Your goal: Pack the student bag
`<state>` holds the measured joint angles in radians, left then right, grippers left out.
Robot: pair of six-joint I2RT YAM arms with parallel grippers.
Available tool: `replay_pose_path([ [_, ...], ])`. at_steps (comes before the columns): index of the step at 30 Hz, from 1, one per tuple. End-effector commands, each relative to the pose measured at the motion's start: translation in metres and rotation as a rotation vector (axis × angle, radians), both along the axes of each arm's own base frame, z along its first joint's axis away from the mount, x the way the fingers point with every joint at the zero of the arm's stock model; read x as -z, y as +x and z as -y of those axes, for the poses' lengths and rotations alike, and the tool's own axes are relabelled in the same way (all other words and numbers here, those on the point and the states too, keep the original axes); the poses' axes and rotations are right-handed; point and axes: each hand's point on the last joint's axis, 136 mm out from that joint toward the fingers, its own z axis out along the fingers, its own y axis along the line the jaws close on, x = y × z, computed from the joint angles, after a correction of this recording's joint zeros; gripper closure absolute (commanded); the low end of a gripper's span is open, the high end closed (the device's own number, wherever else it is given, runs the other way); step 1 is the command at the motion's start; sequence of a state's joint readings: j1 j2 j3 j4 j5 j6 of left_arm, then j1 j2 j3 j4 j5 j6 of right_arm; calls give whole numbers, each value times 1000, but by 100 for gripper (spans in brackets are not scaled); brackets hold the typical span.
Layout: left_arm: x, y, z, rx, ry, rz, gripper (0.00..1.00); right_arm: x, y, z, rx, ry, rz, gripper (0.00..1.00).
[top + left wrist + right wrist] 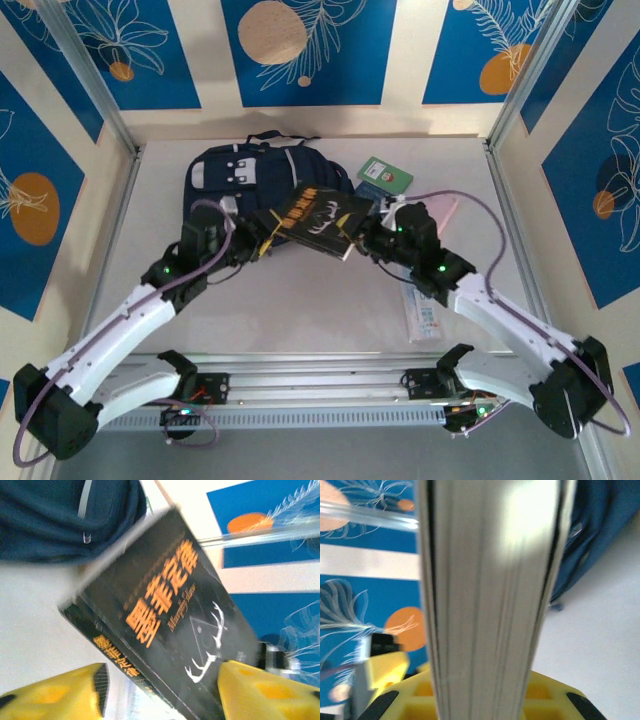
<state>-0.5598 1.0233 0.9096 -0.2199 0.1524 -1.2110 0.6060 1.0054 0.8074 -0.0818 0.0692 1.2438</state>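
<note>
Directly before the student bag [250, 170] hangs a black book [315, 220].

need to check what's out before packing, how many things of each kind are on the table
student bag, navy: 1
black book, held up between the arms: 1
green booklet: 1
white packet: 1
pink thing, mostly hidden, kind unclear: 1
blue book: 1
total: 6
</note>
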Motion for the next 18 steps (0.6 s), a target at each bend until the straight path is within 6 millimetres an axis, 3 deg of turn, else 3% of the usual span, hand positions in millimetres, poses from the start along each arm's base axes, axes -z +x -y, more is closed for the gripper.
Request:
replay_pose_path([
  [1,8,14,-9,111,294,42,32,-2,-12,49,69,-266,76,100],
  [5,19,57,14,274,259,-10,27,-5,-31,81,77,-348,113,100],
  [8,23,91,27,345,268,16,24,-16,-43,91,37,-363,159,100],
  [12,38,142,19,296,434,9,23,-36,-65,83,-68,-334,247,100],
  [18,76,215,22,301,387,-58,28,-65,-100,78,-187,-369,389,100],
])
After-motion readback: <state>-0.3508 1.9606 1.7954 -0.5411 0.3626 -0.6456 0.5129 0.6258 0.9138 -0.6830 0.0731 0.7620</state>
